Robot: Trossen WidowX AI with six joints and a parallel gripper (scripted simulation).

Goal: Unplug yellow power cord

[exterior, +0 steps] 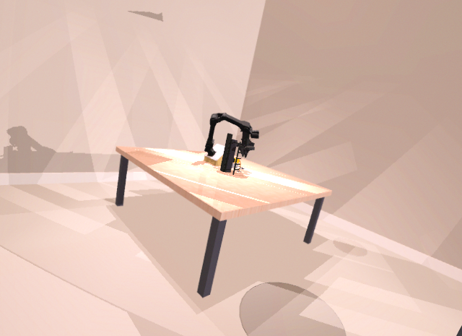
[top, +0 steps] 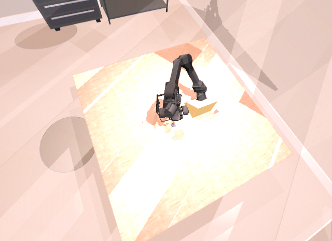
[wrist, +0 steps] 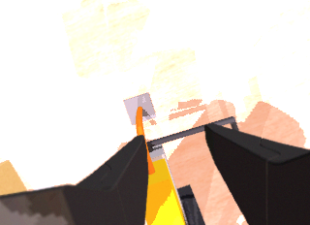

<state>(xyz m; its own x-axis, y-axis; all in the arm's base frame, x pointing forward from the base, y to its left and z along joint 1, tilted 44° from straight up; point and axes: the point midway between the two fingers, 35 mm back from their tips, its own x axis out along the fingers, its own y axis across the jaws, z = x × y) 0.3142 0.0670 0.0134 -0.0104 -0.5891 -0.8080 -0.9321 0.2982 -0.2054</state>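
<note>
The arm [top: 184,69] is folded over at the elbow, wrist pitched downward. The gripper [wrist: 176,152] is partly open, with nothing gripped between its fingers.

A: How many of each kind are on view?

B: One table [exterior: 238,198] on four dark legs [exterior: 211,256]. One robot arm [top: 184,69], ending in one gripper [wrist: 176,147] with two fingers. One power strip [exterior: 227,153], standing upright, and one yellow plug [wrist: 160,201] beside it.

A: And away from the table?

B: One drawer cabinet [top: 65,6] with three drawer fronts showing and one dark metal stand [top: 134,4]. On the table there is also one tan wedge-shaped block [top: 201,108] beside the arm's base.
</note>
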